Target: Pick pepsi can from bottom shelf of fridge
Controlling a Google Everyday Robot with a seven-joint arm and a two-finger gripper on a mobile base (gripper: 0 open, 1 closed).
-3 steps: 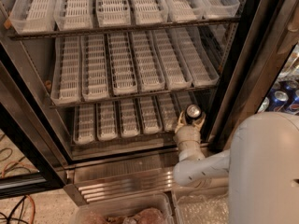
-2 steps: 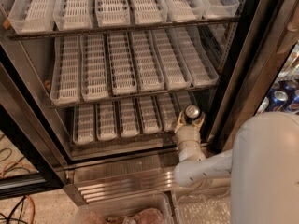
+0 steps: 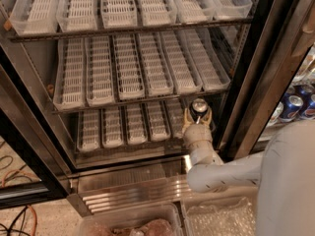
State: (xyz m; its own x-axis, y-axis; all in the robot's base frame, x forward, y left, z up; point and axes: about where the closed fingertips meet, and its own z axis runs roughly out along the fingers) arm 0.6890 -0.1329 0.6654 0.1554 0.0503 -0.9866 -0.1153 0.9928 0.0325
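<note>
The pepsi can (image 3: 199, 105), dark with a silver top, is upright above the right end of the bottom shelf (image 3: 123, 128) of the fridge (image 3: 253, 82). My gripper (image 3: 198, 118) reaches in from the lower right over the steel sill (image 3: 133, 187). Its pale fingers (image 3: 187, 118) hug the can on both sides, shut on it. The can is lifted off the shelf. My white arm (image 3: 231, 173) fills the lower right corner.
Two upper racks (image 3: 138, 68) of white lane trays hang above the can. The black door frame (image 3: 275, 48) stands close to the right of the gripper. Several blue cans (image 3: 294, 105) sit beyond it. Clear plastic bins (image 3: 130, 224) lie below the sill. Cables (image 3: 15, 220) lie at the lower left.
</note>
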